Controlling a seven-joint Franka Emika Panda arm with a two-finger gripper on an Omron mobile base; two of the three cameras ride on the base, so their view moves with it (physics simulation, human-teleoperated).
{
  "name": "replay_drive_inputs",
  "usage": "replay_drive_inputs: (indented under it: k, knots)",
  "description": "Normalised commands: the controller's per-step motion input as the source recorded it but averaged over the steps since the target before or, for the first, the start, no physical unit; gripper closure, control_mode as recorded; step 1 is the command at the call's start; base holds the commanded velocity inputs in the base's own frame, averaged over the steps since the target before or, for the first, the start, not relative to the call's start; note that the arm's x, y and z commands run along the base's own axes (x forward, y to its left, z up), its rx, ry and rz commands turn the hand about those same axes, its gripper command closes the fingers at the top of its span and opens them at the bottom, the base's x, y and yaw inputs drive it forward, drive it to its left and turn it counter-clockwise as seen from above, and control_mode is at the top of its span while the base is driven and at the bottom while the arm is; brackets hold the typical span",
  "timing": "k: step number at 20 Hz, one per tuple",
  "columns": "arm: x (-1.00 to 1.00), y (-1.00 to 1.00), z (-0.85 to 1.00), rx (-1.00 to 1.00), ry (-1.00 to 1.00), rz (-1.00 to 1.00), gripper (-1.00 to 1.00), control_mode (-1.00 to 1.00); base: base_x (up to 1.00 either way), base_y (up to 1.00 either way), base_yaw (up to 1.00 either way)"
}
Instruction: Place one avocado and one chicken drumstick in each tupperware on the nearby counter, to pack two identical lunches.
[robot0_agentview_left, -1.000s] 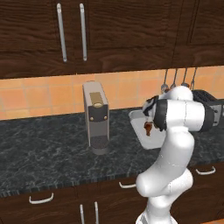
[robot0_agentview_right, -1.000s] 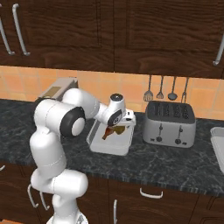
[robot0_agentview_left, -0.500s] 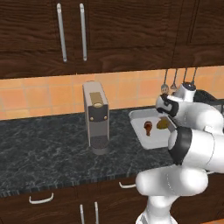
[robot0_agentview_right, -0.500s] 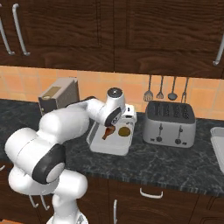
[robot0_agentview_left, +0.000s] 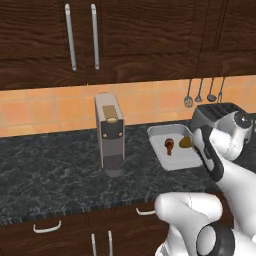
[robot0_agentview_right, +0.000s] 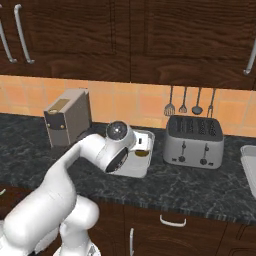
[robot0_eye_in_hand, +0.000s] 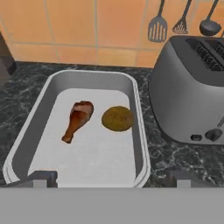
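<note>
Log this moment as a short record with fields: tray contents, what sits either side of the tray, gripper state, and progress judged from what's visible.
tray: tupperware on the counter, rim intact, near the wall
contents: one reddish-brown chicken drumstick and one avocado, lying side by side, apart
right of tray: silver toaster, close beside it
left of tray: coffee machine, with a gap
wall: utensils hanging above the toaster
gripper: open, holding nothing, fingers at the tray's near end
progress: this tray holds its pair; a second tray's edge shows far right, contents not visible

Two base cameras looked forward and down from behind the arm, both sharing the shallow pale grey-white rectangular tray (robot0_agentview_left: 175, 159) (robot0_agentview_right: 136, 167) on the dark speckled stone counter (robot0_agentview_left: 55, 175) (robot0_agentview_right: 200, 185), hand camera looked down close onto that tray (robot0_eye_in_hand: 26, 140) beside the silver toaster (robot0_eye_in_hand: 190, 100).
</note>
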Motion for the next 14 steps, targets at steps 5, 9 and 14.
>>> replay_drive_inputs:
  k: [5, 9, 14]
  knots:
    - [-1.0, 0.0, 0.9, 0.0, -0.35, -0.05, -1.0, -1.0, 0.0, 0.0, 0.0]
    - [-1.0, -0.11, 0.71, 0.0, -0.16, -0.06, -1.0, -1.0, 0.0, 0.0, 0.0]
    - [-1.0, -0.38, 0.46, 0.01, -0.09, -0.06, -1.0, -1.0, 0.0, 0.0, 0.0]
